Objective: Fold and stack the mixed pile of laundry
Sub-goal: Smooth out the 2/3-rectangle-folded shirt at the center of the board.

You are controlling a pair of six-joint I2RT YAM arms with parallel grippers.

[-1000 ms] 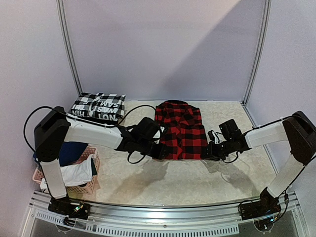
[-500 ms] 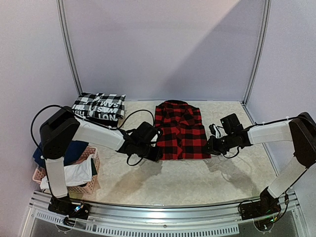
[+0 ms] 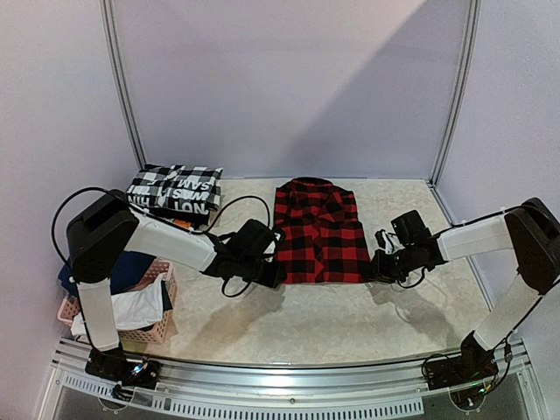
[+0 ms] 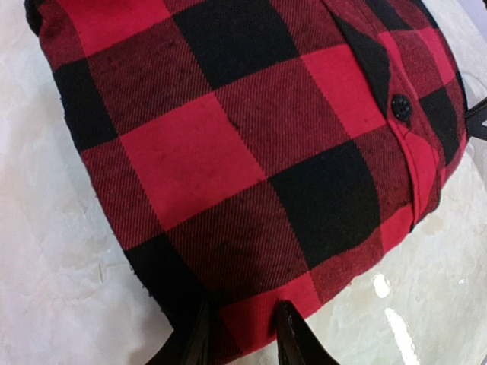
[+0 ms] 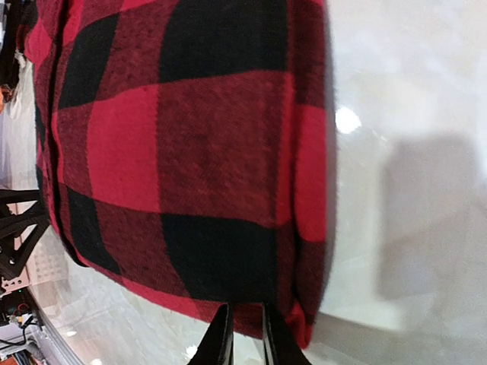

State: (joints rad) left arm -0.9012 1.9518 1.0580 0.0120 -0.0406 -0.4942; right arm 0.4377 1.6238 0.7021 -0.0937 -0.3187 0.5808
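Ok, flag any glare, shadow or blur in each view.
Top external: soft shadows on the table, diagonal shade across the back wall. Left wrist: plaid shirt sharp, small glare spots lower right. Right wrist: one bright glare spot, grey shadow block at right.

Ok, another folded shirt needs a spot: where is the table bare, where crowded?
Bare: the strip of table between the red plaid shirt and the near edge; the far right corner beside it. Crowded: the left, with checked garment and pink basket; the shirt's near corners, at left claw and right claw.
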